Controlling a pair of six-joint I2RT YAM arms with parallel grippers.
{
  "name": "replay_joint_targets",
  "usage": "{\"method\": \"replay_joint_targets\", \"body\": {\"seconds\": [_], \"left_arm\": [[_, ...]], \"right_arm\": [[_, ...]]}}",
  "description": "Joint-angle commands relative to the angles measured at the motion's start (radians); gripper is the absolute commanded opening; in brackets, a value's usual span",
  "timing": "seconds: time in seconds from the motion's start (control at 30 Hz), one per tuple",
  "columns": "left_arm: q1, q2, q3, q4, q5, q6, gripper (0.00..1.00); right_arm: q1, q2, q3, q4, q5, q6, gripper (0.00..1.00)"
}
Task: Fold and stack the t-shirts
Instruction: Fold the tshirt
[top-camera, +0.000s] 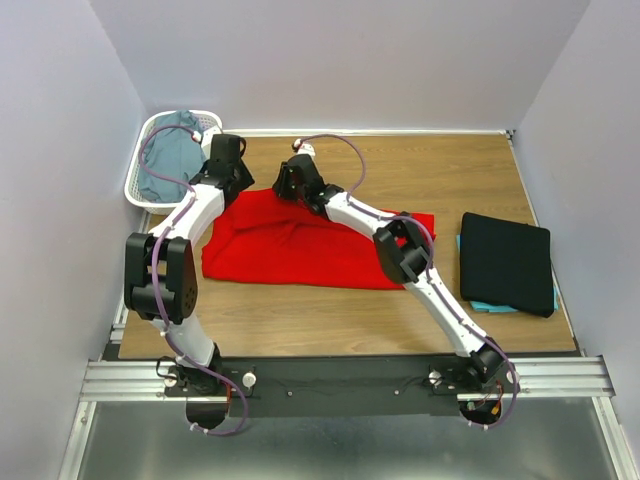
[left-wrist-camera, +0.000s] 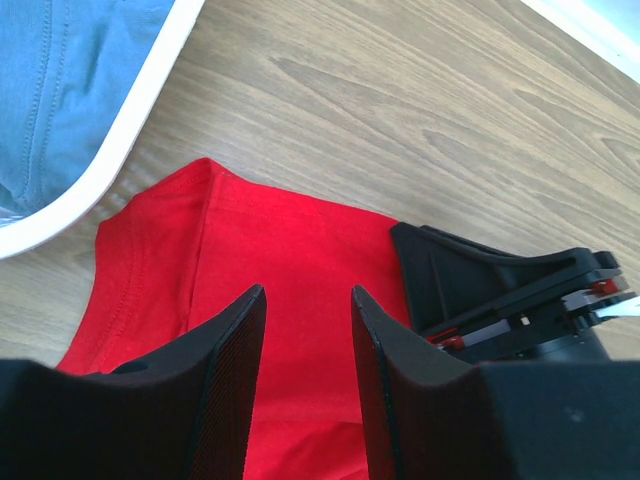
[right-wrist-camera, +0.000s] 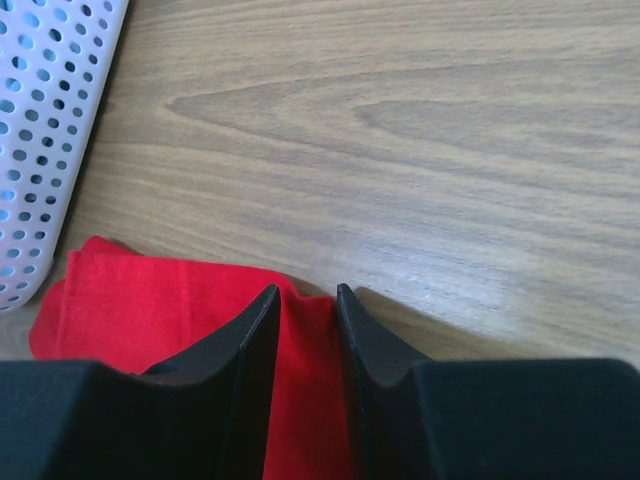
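The red t-shirt (top-camera: 300, 245) lies partly folded on the wooden table, left of centre. My left gripper (top-camera: 232, 185) hovers over its far left corner; in the left wrist view (left-wrist-camera: 307, 295) the jaws stand open with flat red cloth (left-wrist-camera: 290, 240) below them. My right gripper (top-camera: 287, 188) is at the shirt's far edge; in the right wrist view (right-wrist-camera: 305, 292) it is closing on a raised fold of the red cloth (right-wrist-camera: 150, 300). A folded black t-shirt (top-camera: 505, 262) lies on a teal one (top-camera: 490, 305) at the right. The grey-blue t-shirt (top-camera: 170, 160) sits in the basket.
The white lattice basket (top-camera: 135, 185) stands at the far left corner, close to my left gripper; its rim (left-wrist-camera: 120, 140) and wall (right-wrist-camera: 50, 120) show in the wrist views. Bare wood (top-camera: 440, 170) lies beyond the red shirt. Walls close in on three sides.
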Motion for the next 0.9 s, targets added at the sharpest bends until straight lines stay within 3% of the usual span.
{"method": "replay_joint_targets", "body": {"seconds": [0.0, 0.33, 0.87], "left_arm": [[0.006, -0.042, -0.013, 0.026, 0.033, 0.015, 0.47], [0.007, -0.048, -0.017, 0.033, 0.05, 0.018, 0.47], [0.032, -0.06, -0.027, 0.052, 0.084, 0.015, 0.47]], "right_arm": [[0.02, 0.044, -0.045, -0.105, 0.025, 0.024, 0.35], [0.022, 0.045, -0.022, -0.105, 0.048, 0.032, 0.12], [0.022, -0.082, 0.018, -0.09, 0.031, -0.045, 0.07]]}}
